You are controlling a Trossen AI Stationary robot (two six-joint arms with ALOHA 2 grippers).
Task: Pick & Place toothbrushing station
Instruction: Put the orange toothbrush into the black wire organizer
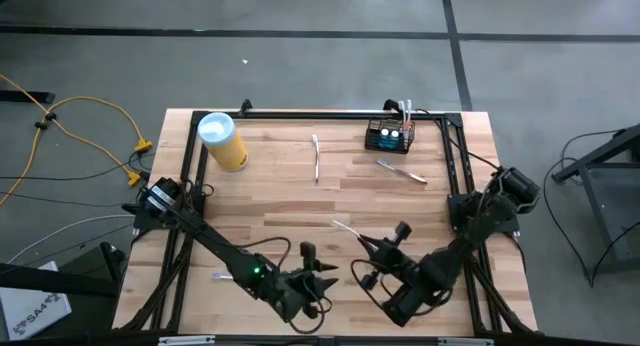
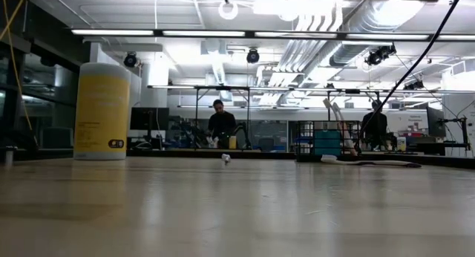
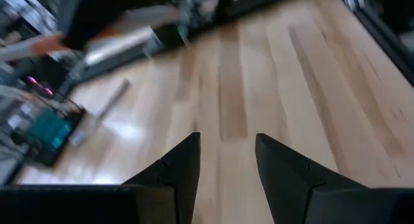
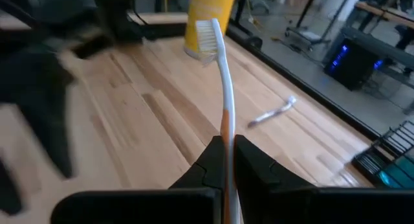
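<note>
The toothbrushing station, a small black wire-mesh basket, stands on the table near its far right corner; it also shows in the low view and the left wrist view. My right gripper is near the front middle of the table, shut on a white toothbrush. My left gripper hovers open beside it, with nothing between its fingers. My right gripper pinches the toothbrush's handle between its two fingers. The brush lies along the fingers and sticks out ahead of them. Its bristle head points away from the gripper, clear of the table.
A yellow canister with a white lid stands at the far left. Three more toothbrushes lie on the wood, one at the far middle, one in front of the basket and one at the front left, partly under the left arm. A black frame runs along the table's edges.
</note>
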